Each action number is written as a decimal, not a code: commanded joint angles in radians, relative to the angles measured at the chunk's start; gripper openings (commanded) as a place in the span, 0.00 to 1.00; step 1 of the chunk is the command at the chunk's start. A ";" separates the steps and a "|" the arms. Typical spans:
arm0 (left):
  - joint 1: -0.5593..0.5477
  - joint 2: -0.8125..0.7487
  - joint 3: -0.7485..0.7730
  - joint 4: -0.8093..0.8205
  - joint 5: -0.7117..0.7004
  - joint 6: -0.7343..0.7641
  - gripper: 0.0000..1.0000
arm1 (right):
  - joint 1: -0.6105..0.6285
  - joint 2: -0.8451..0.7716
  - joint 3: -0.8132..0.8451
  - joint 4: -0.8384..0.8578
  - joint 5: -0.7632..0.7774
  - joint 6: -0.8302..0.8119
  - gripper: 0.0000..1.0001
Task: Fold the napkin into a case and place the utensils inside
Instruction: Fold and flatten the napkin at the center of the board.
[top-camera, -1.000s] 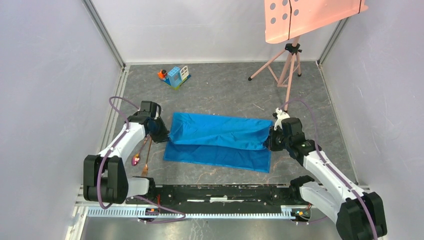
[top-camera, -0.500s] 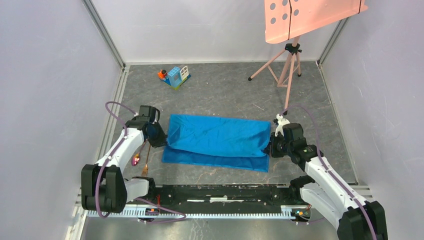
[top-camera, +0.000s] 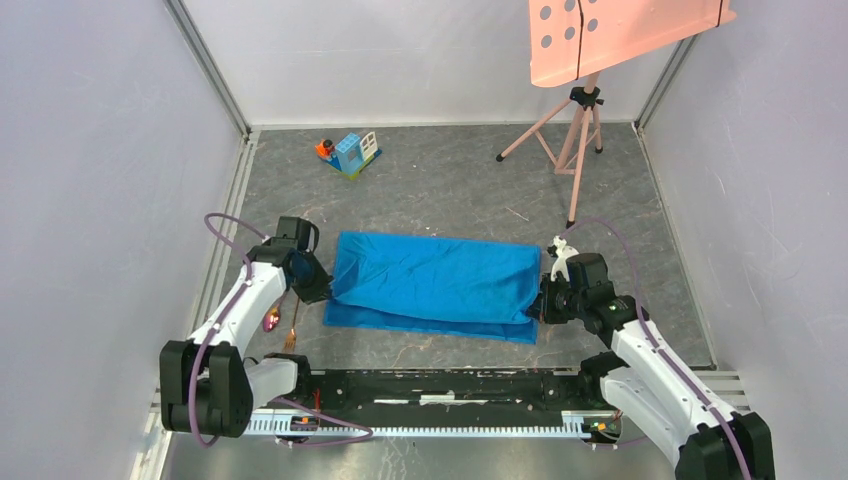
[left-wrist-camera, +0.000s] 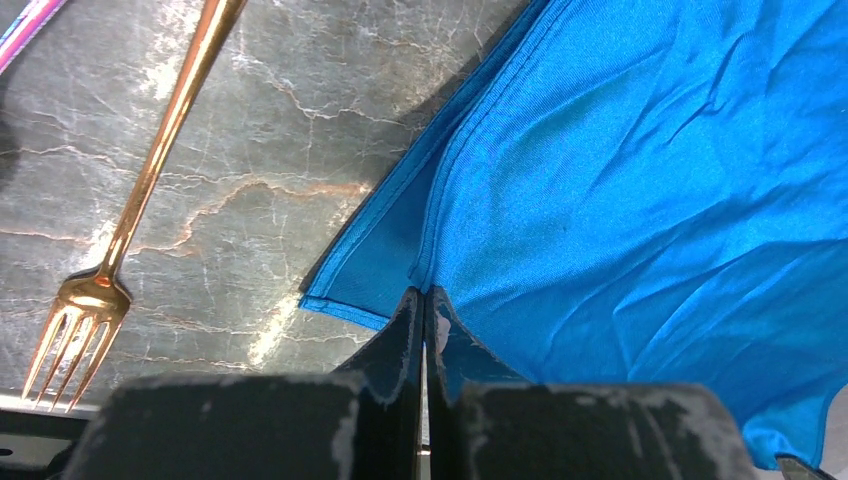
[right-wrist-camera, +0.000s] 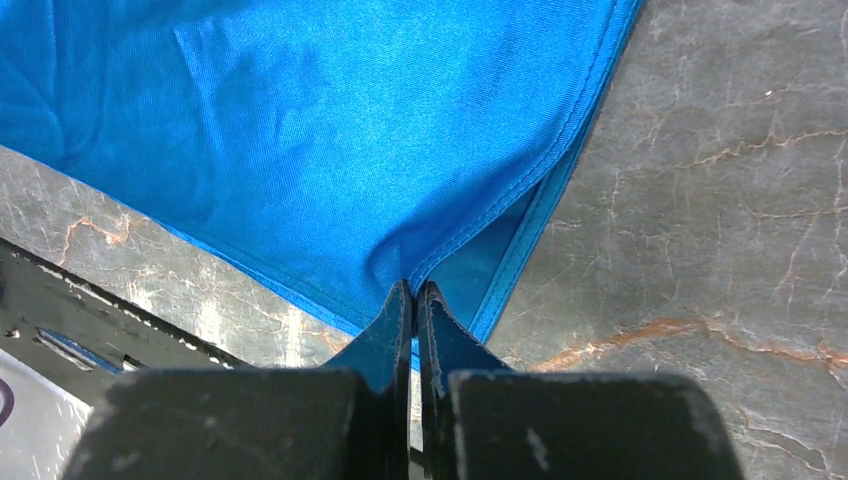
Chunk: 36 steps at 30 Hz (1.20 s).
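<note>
Top view: we see the napkin (top-camera: 430, 285) lying on the grey marbled table (top-camera: 450, 190), partly folded, with an upper layer drawn over a lower one whose near edge shows as a narrow strip along the front. The left gripper (top-camera: 320, 291) sits at the cloth's left end and the right gripper (top-camera: 541, 304) at its right end. Wrist views: on each arm the two fingers (left-wrist-camera: 405, 340) are pressed together, with the hemmed corner of the upper layer pinched between them — the lower layer lies just beneath. The fork (left-wrist-camera: 152, 168) and spoon (top-camera: 271, 320) rest on the table left of the napkin, beside the left arm — near the cloth but apart from it.
</note>
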 joint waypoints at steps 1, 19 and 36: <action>0.003 -0.028 -0.002 -0.022 -0.045 -0.047 0.02 | -0.002 -0.020 0.029 -0.025 -0.006 0.003 0.00; 0.002 0.027 -0.046 -0.001 -0.051 -0.079 0.02 | -0.002 -0.052 -0.053 0.000 -0.057 0.049 0.00; -0.004 -0.187 0.100 -0.078 -0.031 0.005 0.55 | -0.001 -0.124 0.075 -0.133 -0.020 0.010 0.57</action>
